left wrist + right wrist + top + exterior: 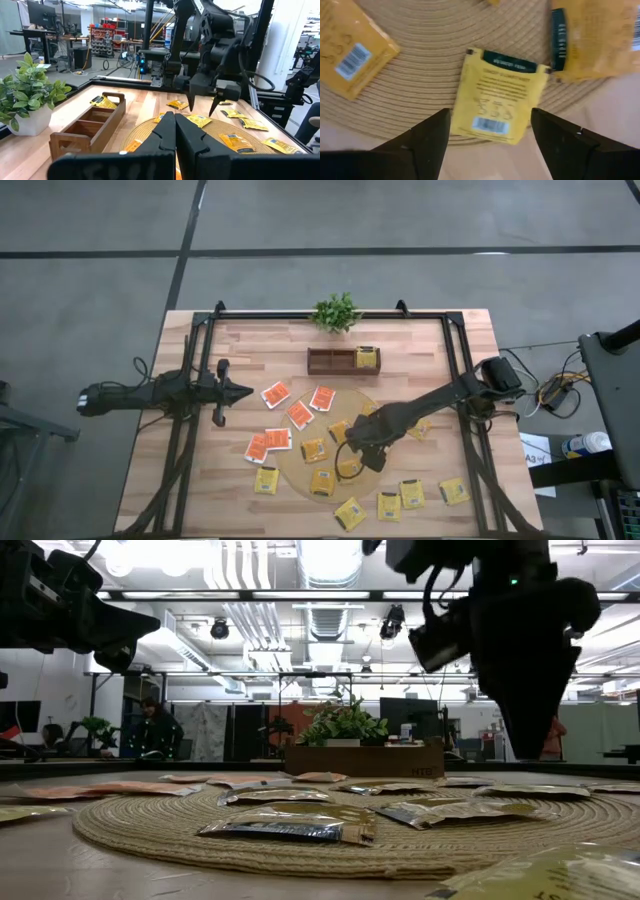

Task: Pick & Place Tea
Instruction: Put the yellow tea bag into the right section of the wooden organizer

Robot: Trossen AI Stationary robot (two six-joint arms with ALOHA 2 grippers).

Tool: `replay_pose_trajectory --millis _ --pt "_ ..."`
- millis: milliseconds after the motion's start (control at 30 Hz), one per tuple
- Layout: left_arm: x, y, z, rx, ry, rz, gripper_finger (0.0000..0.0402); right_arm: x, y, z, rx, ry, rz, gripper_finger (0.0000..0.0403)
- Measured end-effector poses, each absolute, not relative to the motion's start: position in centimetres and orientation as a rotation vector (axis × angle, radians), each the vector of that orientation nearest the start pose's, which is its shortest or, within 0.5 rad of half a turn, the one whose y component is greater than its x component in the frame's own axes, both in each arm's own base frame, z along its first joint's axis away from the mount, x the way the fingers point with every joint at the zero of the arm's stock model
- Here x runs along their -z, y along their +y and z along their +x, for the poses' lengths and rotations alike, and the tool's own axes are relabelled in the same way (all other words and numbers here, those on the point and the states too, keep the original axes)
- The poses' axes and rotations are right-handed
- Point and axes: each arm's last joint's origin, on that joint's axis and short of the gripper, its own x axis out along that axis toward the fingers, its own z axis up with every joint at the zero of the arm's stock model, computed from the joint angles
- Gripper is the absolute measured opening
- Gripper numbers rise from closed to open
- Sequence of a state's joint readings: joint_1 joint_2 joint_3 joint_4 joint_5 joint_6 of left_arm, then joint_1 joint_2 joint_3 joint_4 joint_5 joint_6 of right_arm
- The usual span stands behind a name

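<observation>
Right wrist view | my right pincer (490,131) gapes above a yellow tea packet (496,97) on the woven mat (430,75) edge; packet centred between fingers | descend straight, pinch opposite edges; left pincer (175,131) closed, waiting

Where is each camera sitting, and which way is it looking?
High: above, facing straight down; both arms, round mat.
Low: table height, facing the room; right arm overhead.
Left wrist: looks across the table past the shut left tool at the wooden box.
Right wrist: looks down between the open right tool onto a yellow packet.
All share the mat.
</observation>
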State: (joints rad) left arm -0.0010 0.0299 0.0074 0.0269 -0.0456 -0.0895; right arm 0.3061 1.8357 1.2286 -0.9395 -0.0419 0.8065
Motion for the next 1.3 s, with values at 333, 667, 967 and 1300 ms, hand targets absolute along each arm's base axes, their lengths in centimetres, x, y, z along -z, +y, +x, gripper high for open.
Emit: replay_pose_trajectory --millis 333,667,967,1300 --pt "-16.6 0.1 9.9 -0.045 -0.006 -0.09 0.0 -15.6 9.0 31.0 0.339 1.515 0.45 0.0257" --pt "-16.6 0.1 9.9 -0.045 -0.006 -0.09 0.0 -14.2 8.6 30.4 0.314 1.518 0.441 0.0253" --pt "-16.6 0.1 9.9 -0.044 -0.006 -0.09 0.0 -14.1 8.3 30.4 0.284 1.52 0.451 0.0216" --pt "-16.6 0.1 9.9 -0.045 -0.006 -0.09 0.0 -14.0 8.2 30.4 0.267 1.521 0.471 0.0135"
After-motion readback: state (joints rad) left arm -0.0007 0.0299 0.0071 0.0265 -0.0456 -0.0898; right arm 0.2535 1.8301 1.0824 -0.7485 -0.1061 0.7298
